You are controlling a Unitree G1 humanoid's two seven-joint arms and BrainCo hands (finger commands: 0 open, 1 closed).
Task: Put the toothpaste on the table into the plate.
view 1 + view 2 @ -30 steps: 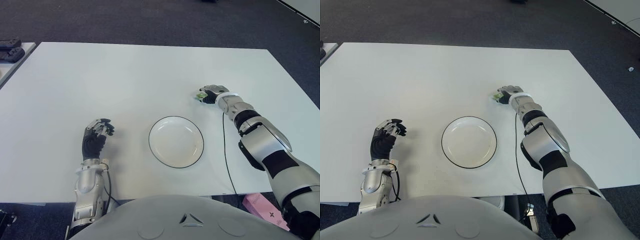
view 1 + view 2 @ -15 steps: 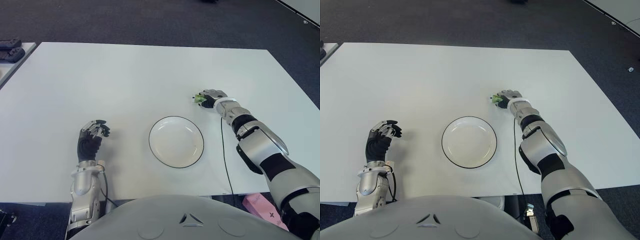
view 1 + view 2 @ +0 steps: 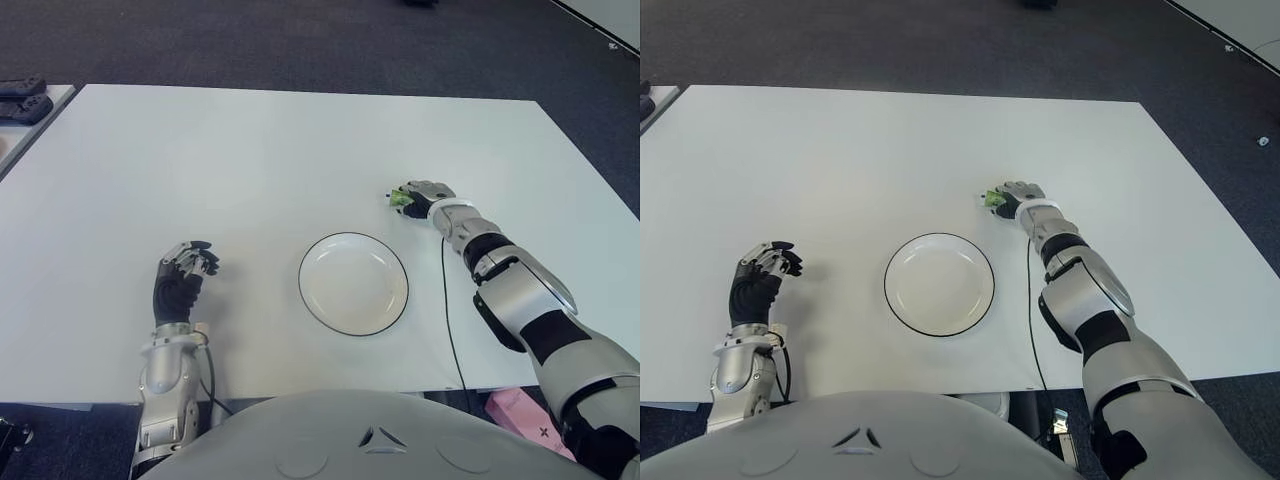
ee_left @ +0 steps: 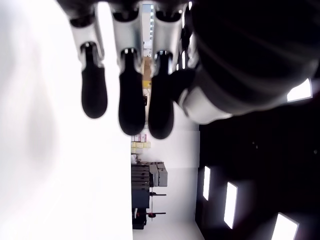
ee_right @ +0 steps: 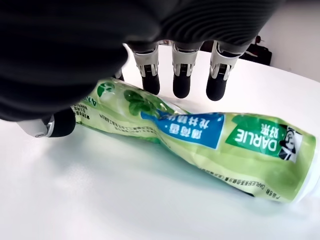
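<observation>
A green toothpaste tube with a blue label lies on the white table, up and to the right of the plate. My right hand is over one end of it. In the right wrist view its fingers are open at the tube's far side and the thumb is beside the near side. Only the tube's green tip shows past the hand in the eye views. The white plate with a dark rim has nothing in it. My left hand shows far left of the plate, loosely curled and holding nothing.
A thin black cable runs along my right forearm to the table's near edge. Dark objects lie on a separate surface at the far left. A pink box is on the floor at the lower right.
My left hand has barely moved. My right hand has shifted slightly towards me, staying at the tube.
</observation>
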